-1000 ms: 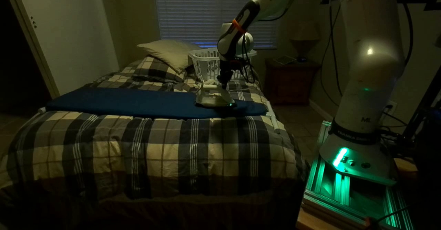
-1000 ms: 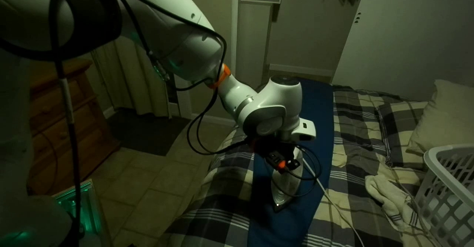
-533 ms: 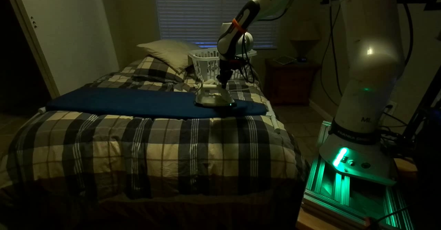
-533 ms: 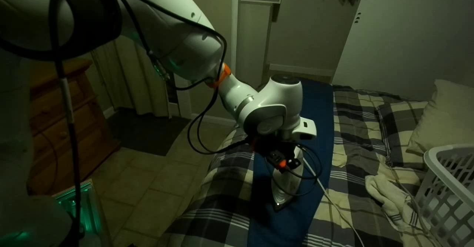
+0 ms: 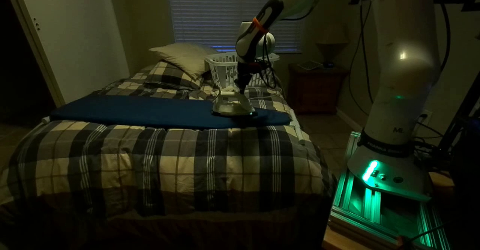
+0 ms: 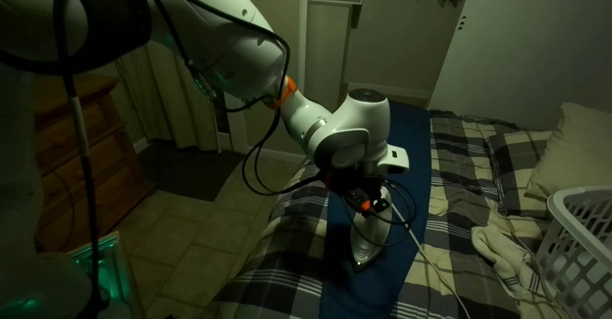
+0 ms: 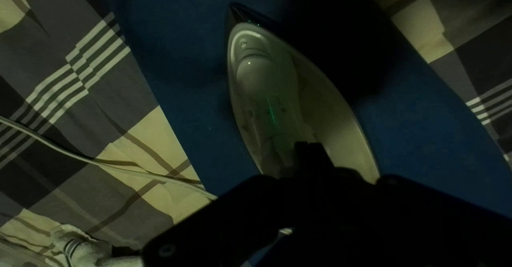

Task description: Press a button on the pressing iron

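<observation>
The pale grey pressing iron (image 5: 232, 109) rests flat on a blue ironing board (image 5: 142, 109) laid across the bed. A small green light shows low at its pointed end. It also shows in an exterior view (image 6: 368, 242), partly behind my gripper, and in the wrist view (image 7: 264, 79), where its tip points up the picture and a green streak shows on its top. My gripper (image 7: 308, 145) is shut, its dark fingertips together with nothing between them. It points down over the iron's handle area, also seen in an exterior view (image 5: 242, 92). Whether the tips touch the iron I cannot tell.
A white lattice laundry basket (image 5: 225, 68) stands on the bed behind the iron. A pale cord (image 6: 436, 269) runs from the iron across the plaid bedding. A white sock (image 6: 497, 252) lies near the basket. Pillows (image 6: 573, 154) lie at the head. The room is dim.
My gripper and forearm have risen slightly within the last half second. The iron has not visibly moved.
</observation>
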You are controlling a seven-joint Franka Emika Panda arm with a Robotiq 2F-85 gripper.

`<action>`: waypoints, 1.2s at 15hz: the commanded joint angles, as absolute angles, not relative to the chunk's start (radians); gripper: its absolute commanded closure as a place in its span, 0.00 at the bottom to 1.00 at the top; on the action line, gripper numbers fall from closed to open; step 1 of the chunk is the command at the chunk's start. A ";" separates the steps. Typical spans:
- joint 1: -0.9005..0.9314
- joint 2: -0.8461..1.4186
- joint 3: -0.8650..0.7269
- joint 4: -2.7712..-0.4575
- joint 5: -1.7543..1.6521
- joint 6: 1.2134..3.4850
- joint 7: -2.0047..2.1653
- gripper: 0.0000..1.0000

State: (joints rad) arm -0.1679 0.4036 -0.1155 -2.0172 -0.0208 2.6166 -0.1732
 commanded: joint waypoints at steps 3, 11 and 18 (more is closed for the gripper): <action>-0.172 0.368 -0.110 -2.021 -0.034 2.616 -0.180 0.62; -0.163 0.294 -0.135 -2.040 -0.088 2.621 -0.181 0.07; -0.161 0.194 -0.153 -2.060 -0.145 2.582 -0.184 0.00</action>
